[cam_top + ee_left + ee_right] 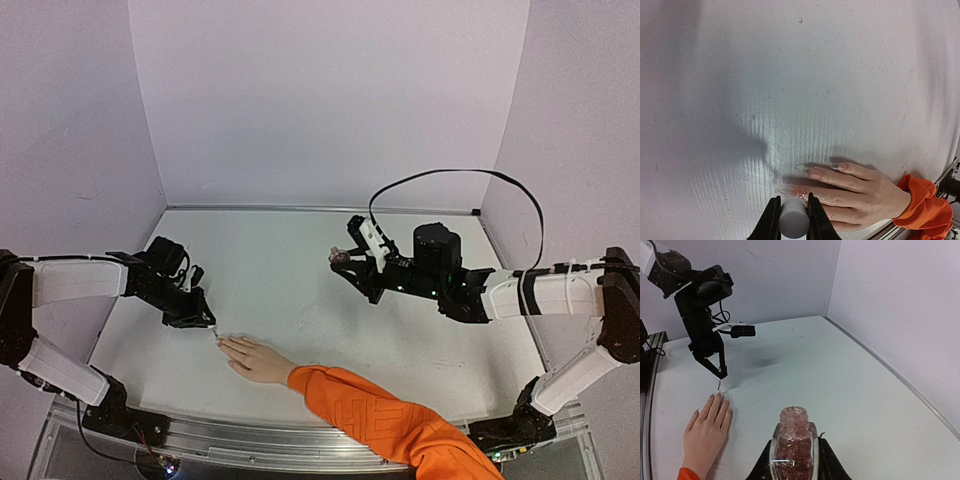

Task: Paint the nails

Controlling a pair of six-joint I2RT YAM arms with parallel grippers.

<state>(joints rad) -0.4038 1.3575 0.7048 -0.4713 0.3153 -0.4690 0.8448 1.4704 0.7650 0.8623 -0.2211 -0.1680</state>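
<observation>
We've got the hand (pixel 255 358) flat on the table (pixel 300 250), near the front. Our left gripper (pixel 208 322), cap (pixel 793 218) in it, sits just beyond the nails (pixel 815 173); our right gripper (pixel 345 262), bottle (pixel 793 440) in it, well apart, behind-right.

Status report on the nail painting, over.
Left hand shut on grey-white brush cap, near pale fingertip nails. Right hand shut on open red-glitter glass bottle. No obstruction seen.

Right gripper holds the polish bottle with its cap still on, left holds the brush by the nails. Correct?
Not quite. The bottle in the right gripper is open, its neck bare, as the right wrist view shows. The left gripper does hold the brush by the nails.
</observation>
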